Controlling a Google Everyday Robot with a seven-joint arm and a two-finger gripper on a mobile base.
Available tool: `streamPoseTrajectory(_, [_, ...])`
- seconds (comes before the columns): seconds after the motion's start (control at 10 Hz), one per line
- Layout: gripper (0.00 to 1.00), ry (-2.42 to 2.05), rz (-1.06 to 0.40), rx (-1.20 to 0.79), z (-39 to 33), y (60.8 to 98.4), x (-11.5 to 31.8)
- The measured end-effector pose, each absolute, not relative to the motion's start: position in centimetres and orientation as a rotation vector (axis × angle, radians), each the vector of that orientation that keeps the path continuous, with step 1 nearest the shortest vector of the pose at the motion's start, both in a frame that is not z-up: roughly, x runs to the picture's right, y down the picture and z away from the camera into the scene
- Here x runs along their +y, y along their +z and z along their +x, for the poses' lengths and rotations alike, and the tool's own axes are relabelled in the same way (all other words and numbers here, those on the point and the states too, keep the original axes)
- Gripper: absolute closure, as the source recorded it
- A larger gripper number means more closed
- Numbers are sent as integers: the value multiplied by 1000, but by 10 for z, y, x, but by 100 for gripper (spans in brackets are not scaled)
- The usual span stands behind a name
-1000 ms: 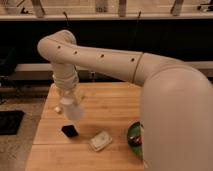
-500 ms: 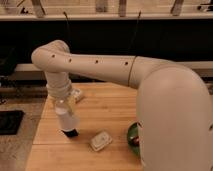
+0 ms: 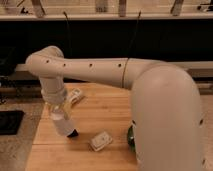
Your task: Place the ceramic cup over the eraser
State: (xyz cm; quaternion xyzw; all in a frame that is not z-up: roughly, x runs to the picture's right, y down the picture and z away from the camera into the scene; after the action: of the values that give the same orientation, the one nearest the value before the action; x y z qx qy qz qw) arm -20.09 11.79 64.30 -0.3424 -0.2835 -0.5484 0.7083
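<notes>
The ceramic cup [image 3: 63, 125] is small, white and tapered. It hangs tilted at the end of my gripper [image 3: 58, 112], low over the left part of the wooden table [image 3: 107, 112]. The gripper is shut on the cup from above. The eraser [image 3: 73, 133] is a small black block. Only its right end shows, at the cup's lower right edge, and the cup hides the remainder. I cannot tell whether the cup touches the table.
A long white bottle-like object [image 3: 75, 95] lies behind the gripper near the table's far edge. A flat whitish rectangular item [image 3: 101, 141] lies right of the cup. A green object [image 3: 130, 136] sits by my arm's large white body, which covers the right side.
The gripper has come down and to the left with the cup. The eraser lay in the open below it before; now the cup covers most of it.
</notes>
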Motion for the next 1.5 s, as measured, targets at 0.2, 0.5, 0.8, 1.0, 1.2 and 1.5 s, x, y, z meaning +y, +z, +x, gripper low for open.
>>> streamPoseTrajectory(0.2, [100,-1231,-748,-609,-199,654,127])
streamPoseTrajectory(0.5, [100,-1234,-723,-582,-188,667,133])
streamPoseTrajectory(0.8, [85,-1230,-710,-557,-181,685,144])
streamPoseTrajectory(1.0, [67,-1218,-708,-545,-175,694,149])
streamPoseTrajectory(1.2, [45,-1219,-707,-533,-175,708,160])
streamPoseTrajectory(1.5, [21,-1220,-735,-531,-173,726,176])
